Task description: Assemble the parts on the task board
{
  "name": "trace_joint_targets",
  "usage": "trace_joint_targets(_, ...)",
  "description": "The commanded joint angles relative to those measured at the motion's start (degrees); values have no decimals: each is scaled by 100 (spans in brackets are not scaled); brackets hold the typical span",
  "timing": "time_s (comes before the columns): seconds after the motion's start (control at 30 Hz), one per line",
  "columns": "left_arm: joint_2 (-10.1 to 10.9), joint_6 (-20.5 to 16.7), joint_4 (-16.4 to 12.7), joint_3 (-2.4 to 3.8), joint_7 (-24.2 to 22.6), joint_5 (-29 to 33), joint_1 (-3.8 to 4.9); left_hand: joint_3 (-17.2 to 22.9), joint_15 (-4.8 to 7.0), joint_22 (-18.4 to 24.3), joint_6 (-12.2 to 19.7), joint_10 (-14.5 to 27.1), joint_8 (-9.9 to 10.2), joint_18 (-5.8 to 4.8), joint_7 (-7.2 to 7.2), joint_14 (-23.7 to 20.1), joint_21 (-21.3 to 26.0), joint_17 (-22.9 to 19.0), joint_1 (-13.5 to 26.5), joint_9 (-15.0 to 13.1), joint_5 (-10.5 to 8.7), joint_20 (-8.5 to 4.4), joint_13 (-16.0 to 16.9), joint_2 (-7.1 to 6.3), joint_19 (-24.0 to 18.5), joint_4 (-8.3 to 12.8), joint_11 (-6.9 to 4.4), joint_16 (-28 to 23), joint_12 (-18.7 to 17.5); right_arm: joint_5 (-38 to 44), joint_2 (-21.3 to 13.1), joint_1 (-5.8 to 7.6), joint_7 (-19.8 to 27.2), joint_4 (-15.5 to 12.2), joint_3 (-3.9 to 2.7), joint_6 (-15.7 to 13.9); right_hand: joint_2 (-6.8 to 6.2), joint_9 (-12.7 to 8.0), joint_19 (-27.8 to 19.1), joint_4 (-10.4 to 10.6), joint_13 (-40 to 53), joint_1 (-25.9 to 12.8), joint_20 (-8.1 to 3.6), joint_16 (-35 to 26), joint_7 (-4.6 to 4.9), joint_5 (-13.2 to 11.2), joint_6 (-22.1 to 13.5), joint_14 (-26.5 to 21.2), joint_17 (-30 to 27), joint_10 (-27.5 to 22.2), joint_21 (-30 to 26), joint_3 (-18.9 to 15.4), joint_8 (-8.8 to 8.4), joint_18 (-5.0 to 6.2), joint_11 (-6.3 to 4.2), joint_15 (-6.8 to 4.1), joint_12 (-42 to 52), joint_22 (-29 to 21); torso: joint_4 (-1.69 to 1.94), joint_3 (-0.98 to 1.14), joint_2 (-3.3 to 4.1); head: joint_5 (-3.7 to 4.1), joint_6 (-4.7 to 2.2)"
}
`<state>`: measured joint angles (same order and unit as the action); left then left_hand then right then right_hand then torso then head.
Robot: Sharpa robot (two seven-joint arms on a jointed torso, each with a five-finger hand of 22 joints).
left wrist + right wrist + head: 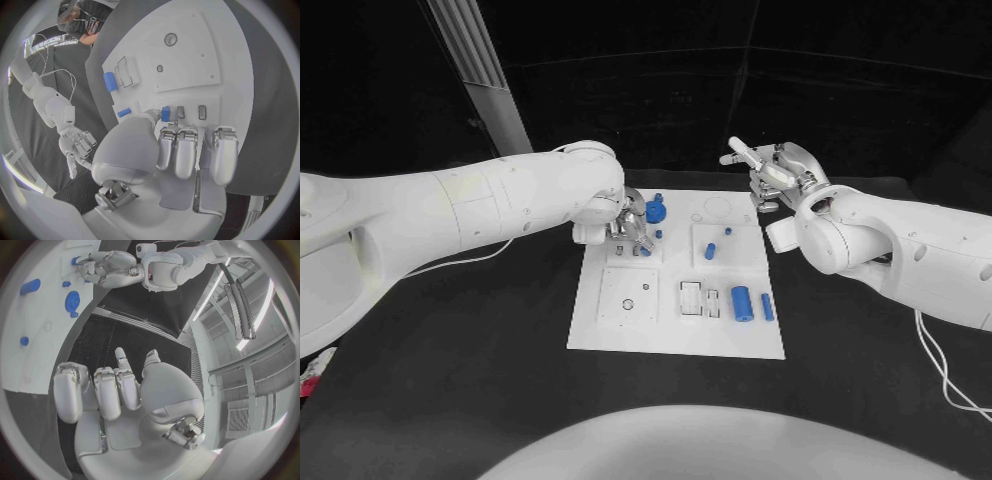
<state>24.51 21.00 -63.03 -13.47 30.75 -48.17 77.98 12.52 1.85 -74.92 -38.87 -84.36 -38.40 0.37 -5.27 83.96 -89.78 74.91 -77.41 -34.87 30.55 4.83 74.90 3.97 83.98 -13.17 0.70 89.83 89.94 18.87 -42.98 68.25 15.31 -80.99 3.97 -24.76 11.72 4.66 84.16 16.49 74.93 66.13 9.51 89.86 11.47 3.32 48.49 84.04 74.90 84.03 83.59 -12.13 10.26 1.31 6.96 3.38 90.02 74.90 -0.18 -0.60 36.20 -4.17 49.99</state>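
Over the task board, left hand pinching blue part

Blk table, white cable.

Left hand crowds the task board's far-left corner.
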Motion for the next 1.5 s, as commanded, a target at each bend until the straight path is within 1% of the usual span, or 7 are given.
trace_joint_targets(0.03,68,-45,-56,2,-206,-34,18,161,33,-1508,-119,-564,41,-37,62,604,-22,1509,50,-59,228,-33,1510,-127,602,75,27,17,6,6,-2,0,11,15,-2,33,2,8,119,2,1507,34,17,14,-23,-16,-6,596,1510,597,-30,-28,26,58,9,12,-2,1188,9,3,-5,-5,1)
trace_joint_targets(0.17,217,-92,-162,2,-231,-19,78,292,31,-1508,-171,-564,76,-37,65,604,-22,1509,228,-111,320,-31,1510,-282,602,117,23,17,6,6,-3,-18,7,35,-2,35,4,8,114,0,1507,53,15,14,-24,-13,-8,596,1510,597,-37,-31,34,59,7,10,-2,1186,8,5,-4,-16,1)
trace_joint_targets(0.4,451,-105,-330,2,-139,282,232,319,34,-1508,-190,-564,81,-37,74,604,-22,1509,256,-129,321,-31,1510,-321,602,145,17,17,6,7,-9,-36,4,63,-1,28,4,8,114,0,1507,53,15,14,-24,-13,-8,596,1510,597,-37,-31,34,59,7,10,-2,1186,2,4,3,-31,1)
trace_joint_targets(0.6,570,-111,-399,2,0,389,287,347,38,-1508,-206,-564,85,-37,81,604,-22,1509,259,-145,320,-32,1510,-350,602,187,10,17,6,7,-7,-44,3,78,-1,25,4,9,111,-2,1507,67,14,14,-25,-13,-10,596,1510,597,-42,-35,40,61,7,9,-2,1183,-2,0,6,-51,1)
trace_joint_targets(0.97,518,24,-333,1,309,423,294,394,42,-1508,-219,-564,95,-37,84,604,-22,1509,258,-157,320,-33,1510,-349,602,224,6,17,6,7,-6,-54,14,79,-1,15,6,9,112,-3,1507,88,13,14,-27,-11,-12,596,1510,597,-41,-39,49,60,5,8,-2,1184,-13,-1,5,-68,1)
trace_joint_targets(1.17,445,8,-287,1,439,424,270,506,41,-1508,-246,-564,143,-37,86,604,-22,1509,330,-202,53,-32,1510,-338,602,290,4,17,6,7,-15,-55,23,74,-1,4,6,10,112,-4,1507,111,12,14,-29,-8,-11,596,1510,597,-42,-45,60,60,4,6,-2,1184,-7,-1,8,-64,1)
trace_joint_targets(1.5,374,26,-234,1,571,425,211,602,58,-1508,-237,-564,178,-37,79,604,-22,1509,288,-253,-92,-37,1510,-356,602,439,13,17,6,7,-16,-55,27,73,-1,2,7,10,112,-4,1507,115,11,14,-29,-8,-10,596,1510,597,-42,-46,63,60,3,6,-2,1184,-1,0,4,-66,1)
